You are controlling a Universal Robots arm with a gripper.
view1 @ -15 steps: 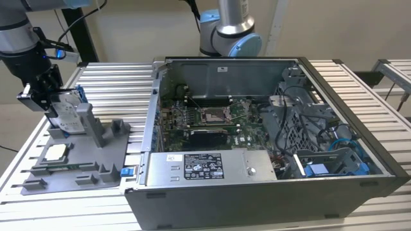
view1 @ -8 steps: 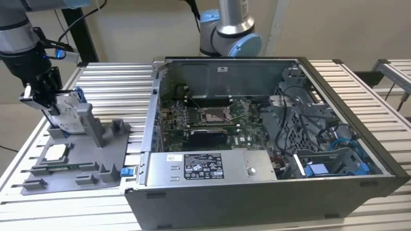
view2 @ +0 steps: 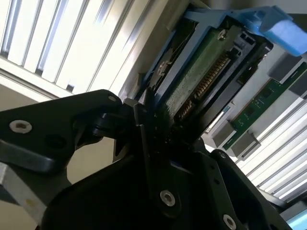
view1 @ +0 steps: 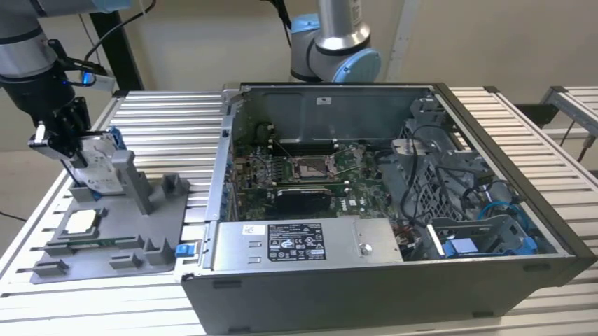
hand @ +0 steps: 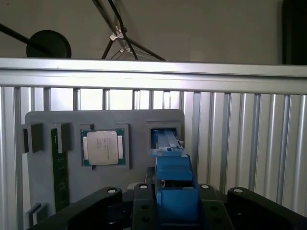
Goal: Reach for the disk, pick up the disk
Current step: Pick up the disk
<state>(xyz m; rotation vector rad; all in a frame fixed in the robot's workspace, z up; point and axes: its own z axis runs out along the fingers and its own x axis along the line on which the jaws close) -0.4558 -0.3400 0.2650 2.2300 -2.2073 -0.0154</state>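
Gripper at the exterior view's left, black fingers pinching the blue-framed edge of the disk, which stands upright on the grey tray; a centred squeeze and straight vertical pull should avoid jamming.

The disk stands upright on edge; blue-framed, white-labelled; at the grey tray.

An open computer case stands on the slatted metal table, with its motherboard and power supply showing inside. Just beside the case lies a grey fixture tray bearing a square CPU chip.
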